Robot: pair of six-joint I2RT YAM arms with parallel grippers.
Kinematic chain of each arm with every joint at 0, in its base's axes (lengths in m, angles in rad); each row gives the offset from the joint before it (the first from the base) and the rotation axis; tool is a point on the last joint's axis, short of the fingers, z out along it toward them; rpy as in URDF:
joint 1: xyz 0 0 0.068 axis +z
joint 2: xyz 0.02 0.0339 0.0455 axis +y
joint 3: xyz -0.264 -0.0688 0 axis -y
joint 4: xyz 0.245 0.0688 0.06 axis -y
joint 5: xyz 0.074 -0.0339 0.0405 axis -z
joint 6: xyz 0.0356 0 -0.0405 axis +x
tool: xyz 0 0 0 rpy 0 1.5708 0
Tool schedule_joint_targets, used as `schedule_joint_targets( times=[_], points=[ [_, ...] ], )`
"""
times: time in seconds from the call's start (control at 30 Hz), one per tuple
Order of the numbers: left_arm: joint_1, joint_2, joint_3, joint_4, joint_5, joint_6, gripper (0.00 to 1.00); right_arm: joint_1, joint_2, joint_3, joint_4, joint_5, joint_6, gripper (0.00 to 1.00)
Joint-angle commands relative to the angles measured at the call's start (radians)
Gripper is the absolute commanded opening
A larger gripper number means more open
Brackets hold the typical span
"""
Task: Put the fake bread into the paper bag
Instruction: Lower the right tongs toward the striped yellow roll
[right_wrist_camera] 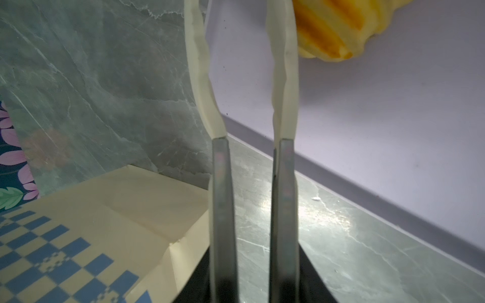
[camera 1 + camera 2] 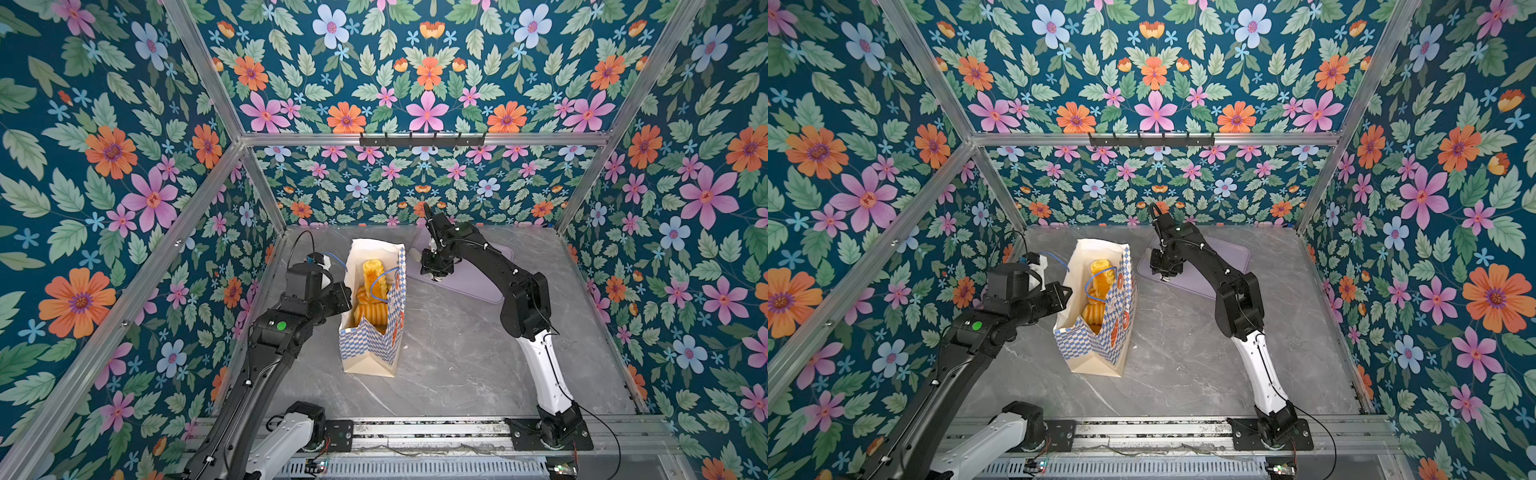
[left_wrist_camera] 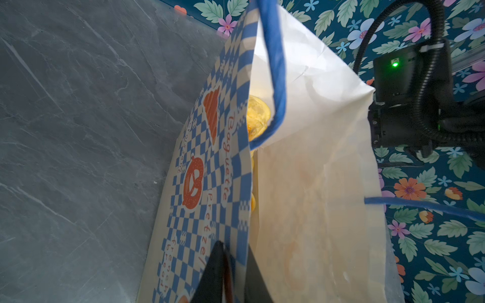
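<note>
Fake bread [image 2: 371, 291] is mostly inside the paper bag [image 2: 365, 349] already, which stands left of centre on the table [image 2: 457, 353]. One ridged croissant [image 1: 333, 28] lies on the lilac tray [image 1: 393, 118], far and right of the bag. It looks light, stiff and glossy, so probably slippery, and is best pinched across its ridged middle. The right gripper [image 1: 236, 15] hovers over the tray with jaws parted and empty; the croissant lies just outside one finger, not between them. The left gripper [image 3: 233, 251] is clenched on the bag's left wall near the rim
</note>
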Motion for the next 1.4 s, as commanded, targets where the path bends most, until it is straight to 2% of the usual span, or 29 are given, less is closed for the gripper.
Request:
schedule_joint_targets(
  times=[0.0,0.7,0.83,0.97,1.37],
  points=[
    [0.001,-0.002,0.0,0.011,0.001,0.009,0.15,-0.005,-0.042,-0.052,0.04,0.018,0.006,0.38],
    [0.0,0.006,0.001,0.019,0.013,0.01,0.15,-0.056,-0.295,-0.388,0.09,0.116,-0.042,0.38],
    [0.001,0.01,0.002,0.02,0.011,0.012,0.15,-0.055,-0.319,-0.403,0.114,0.09,-0.054,0.37],
    [0.0,0.01,0.004,0.018,0.007,0.012,0.14,-0.033,-0.289,-0.341,0.114,0.064,-0.056,0.37],
    [0.001,0.0,-0.003,0.012,-0.004,0.006,0.15,-0.001,-0.008,0.032,0.007,0.046,-0.027,0.37]
  ],
)
